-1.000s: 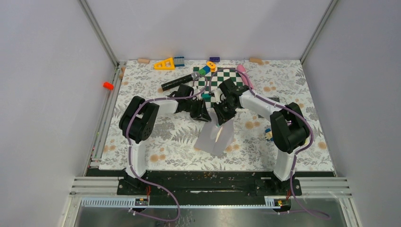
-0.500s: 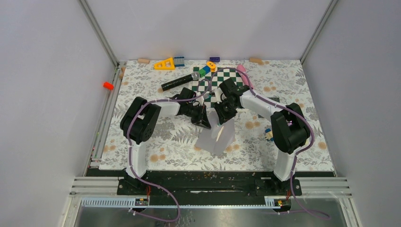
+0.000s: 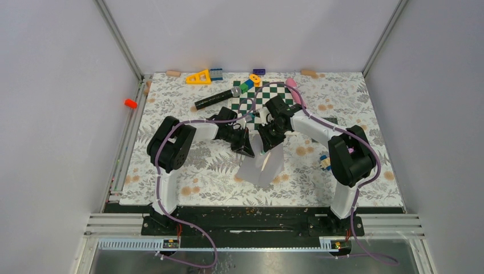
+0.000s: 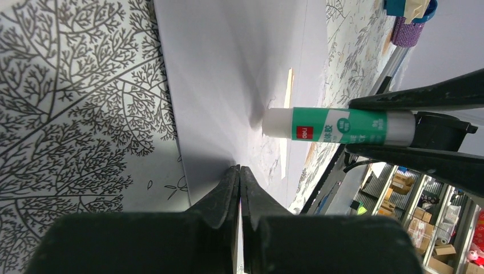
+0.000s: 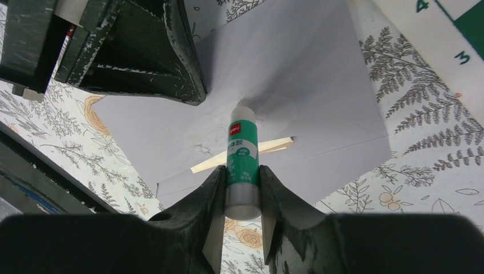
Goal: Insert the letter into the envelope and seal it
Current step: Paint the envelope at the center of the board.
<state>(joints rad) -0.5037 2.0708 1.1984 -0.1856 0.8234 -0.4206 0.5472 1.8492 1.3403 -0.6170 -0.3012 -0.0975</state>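
Plain pale grey walls (image 3: pixel 251 28) close off the back and both sides, joined at the far corners by slanting aluminium posts (image 3: pixel 119 39). The tabletop (image 3: pixel 188 171) wears a cloth printed with grey ferns and orange flowers, evenly lit with only soft shadows. A black strip (image 3: pixel 245 220) and aluminium rails (image 3: pixel 114 225) run along its near edge. The left wrist view catches distant shelving with cardboard boxes (image 4: pixel 434 251).

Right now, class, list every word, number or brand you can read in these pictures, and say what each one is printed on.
"deli": red patch on the glue stick.
"4": white edge of the checkered board.
"3": same edge, next along.
Other print on the glue stick's green label: "体胶" in large Chinese characters; the finer print is too small to read.
Envelope: no writing visible.
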